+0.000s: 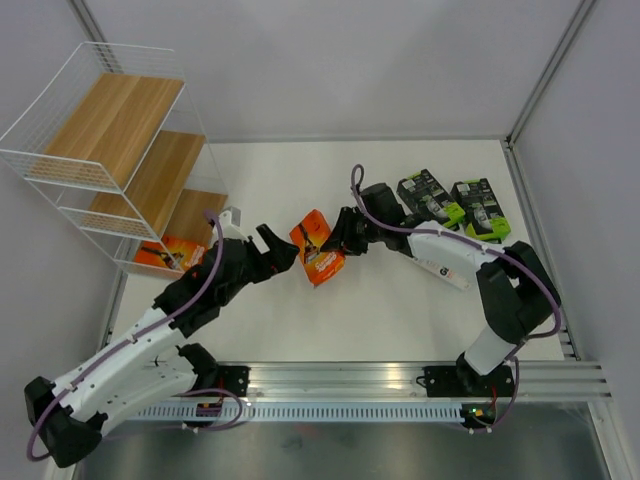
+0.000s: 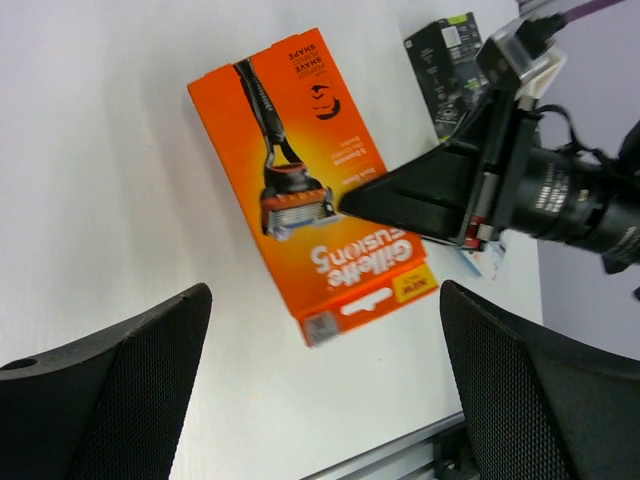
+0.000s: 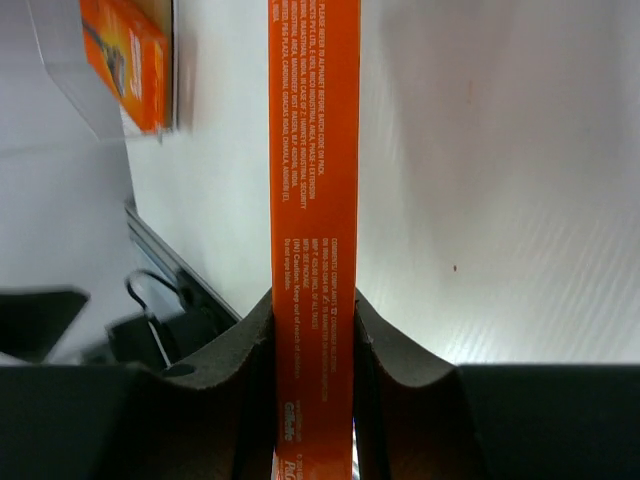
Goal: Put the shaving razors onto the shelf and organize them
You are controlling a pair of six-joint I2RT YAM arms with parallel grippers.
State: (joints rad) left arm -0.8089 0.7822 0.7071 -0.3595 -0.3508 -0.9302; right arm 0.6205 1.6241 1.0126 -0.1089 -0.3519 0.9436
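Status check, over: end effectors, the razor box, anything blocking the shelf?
Left end effector open. Right end effector shut on orange box, mid-table. Left arm sits between it and shelf. Two black packs lying far right.

arms [image 1: 130, 365] — white shells, black joints | cables [image 1: 190, 295] purple | left claw [image 2: 325, 295] — black, mesh-textured

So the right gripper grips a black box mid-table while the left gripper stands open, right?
No: the right gripper grips the orange box, not a black one. The right wrist view shows that box pinched between its jaws. The left gripper does stand open.
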